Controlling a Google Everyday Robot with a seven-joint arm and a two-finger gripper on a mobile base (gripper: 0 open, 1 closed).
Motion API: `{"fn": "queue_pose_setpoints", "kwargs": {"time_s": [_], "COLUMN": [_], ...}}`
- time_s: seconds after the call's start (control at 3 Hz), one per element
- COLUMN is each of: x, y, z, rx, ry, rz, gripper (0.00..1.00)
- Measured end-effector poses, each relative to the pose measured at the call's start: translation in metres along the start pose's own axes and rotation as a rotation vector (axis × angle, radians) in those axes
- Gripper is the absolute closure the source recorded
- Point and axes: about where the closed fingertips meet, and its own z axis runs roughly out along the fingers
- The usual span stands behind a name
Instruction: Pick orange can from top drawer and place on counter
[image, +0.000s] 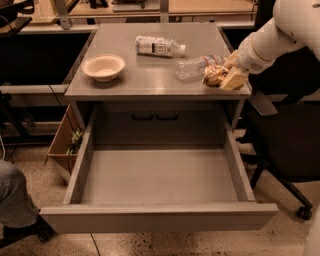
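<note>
Placing step: gripper (228, 76) holds orange can (213, 76) at counter (150, 77) edge, right of frame.
Fingers clasp the can, top drawer (157, 175) bare. Next I'd say lower and let go.

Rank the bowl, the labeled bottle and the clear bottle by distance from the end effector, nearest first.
The end effector, holding the orange can, is at the front right corner of the counter.
1. The clear bottle: just left of it.
2. The labeled bottle: farther back, centre.
3. The bowl: far left.
</note>
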Motion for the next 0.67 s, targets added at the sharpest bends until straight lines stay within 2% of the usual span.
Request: {"fn": "queue_pose_setpoints", "kwargs": {"time_s": [0.33, 0.67], "x": [-0.001, -0.004], "y": [-0.018, -0.033], "z": [0.023, 0.044], "rx": [0.025, 0.031], "ry": [-0.037, -0.059], "rz": [0.005, 0.012], "gripper": [1.0, 0.83]}}
